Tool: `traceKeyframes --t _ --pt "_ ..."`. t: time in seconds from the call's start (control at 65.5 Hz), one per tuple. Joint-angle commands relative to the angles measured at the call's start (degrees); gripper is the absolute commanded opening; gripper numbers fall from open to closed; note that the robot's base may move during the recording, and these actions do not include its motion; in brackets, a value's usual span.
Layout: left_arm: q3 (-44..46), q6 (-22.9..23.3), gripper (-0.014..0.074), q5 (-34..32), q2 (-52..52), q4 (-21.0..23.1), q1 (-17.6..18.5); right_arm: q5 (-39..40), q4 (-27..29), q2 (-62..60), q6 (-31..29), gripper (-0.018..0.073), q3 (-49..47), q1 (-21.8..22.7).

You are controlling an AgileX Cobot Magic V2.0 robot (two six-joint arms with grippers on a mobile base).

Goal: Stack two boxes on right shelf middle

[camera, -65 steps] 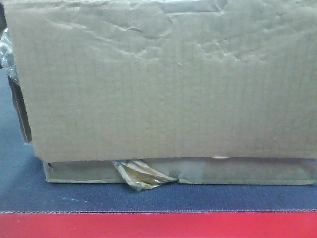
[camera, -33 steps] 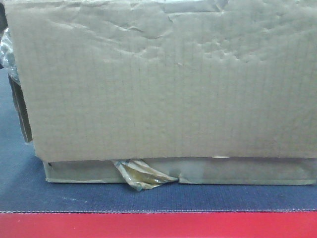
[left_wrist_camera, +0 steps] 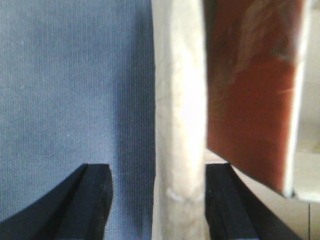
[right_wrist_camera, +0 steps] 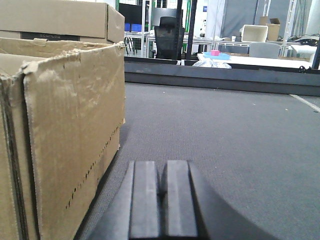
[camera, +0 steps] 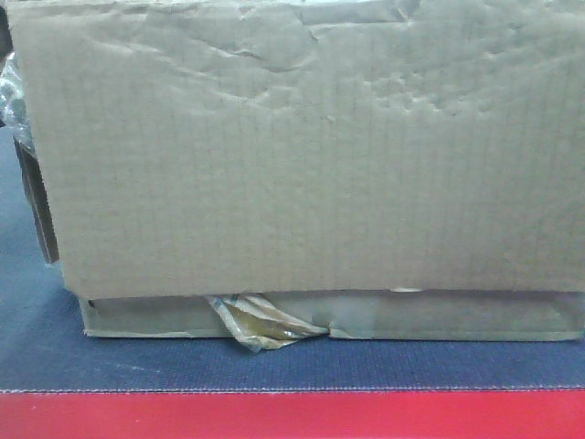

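Note:
The large brown box point(camera: 302, 146), its face dented, fills the front view. It rests on the wide flat thin box point(camera: 439, 315), where a crumpled yellowish tape scrap point(camera: 260, 325) sticks out. My left gripper point(left_wrist_camera: 157, 200) is open, with a pale upright strip point(left_wrist_camera: 180, 150) between its fingers, against the right one; I cannot tell what the strip belongs to. My right gripper point(right_wrist_camera: 162, 200) is shut and empty, low over the felt just right of a cardboard box point(right_wrist_camera: 65, 145). The right shelf middle is out of view.
Both boxes stand on a blue-grey felt surface point(camera: 274, 366) with a red front edge point(camera: 292, 416). Another cardboard box point(right_wrist_camera: 60, 20) sits behind the near one. A dark rail point(right_wrist_camera: 225, 77) ends the felt; an office chair point(right_wrist_camera: 167, 35) and tables lie beyond.

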State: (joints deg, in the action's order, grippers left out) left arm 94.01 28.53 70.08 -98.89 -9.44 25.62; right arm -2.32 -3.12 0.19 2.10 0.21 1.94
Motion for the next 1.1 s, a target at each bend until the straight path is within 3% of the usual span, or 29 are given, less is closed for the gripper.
traceKeyframes --t 0.0,0.367,0.55,0.718,0.901,1.085 --pt "-0.16 -0.09 0.0309 -0.12 0.43 1.31 -0.08 1.11 0.22 -0.19 -0.12 -0.0162 -0.21 0.27" --pt "-0.16 -0.09 0.0309 -0.12 0.43 1.97 -0.08 1.11 0.22 -0.19 -0.12 -0.0162 -0.21 0.27" --pt "-0.16 -0.09 0.0309 -0.12 0.43 0.18 -0.08 1.43 -1.29 -0.19 -0.12 -0.0162 -0.21 0.27" --pt "-0.16 -0.09 0.0309 -0.12 0.43 0.18 -0.08 9.88 0.51 -0.19 -0.12 -0.0162 -0.43 0.17" --pt "-0.16 -0.09 0.0309 -0.12 0.43 0.18 -0.08 -0.84 0.51 1.25 -0.12 -0.0162 -13.94 0.17" --pt "-0.16 -0.09 0.0309 -0.12 0.43 0.18 -0.08 -14.14 0.51 12.13 -0.12 -0.0162 -27.12 0.17"
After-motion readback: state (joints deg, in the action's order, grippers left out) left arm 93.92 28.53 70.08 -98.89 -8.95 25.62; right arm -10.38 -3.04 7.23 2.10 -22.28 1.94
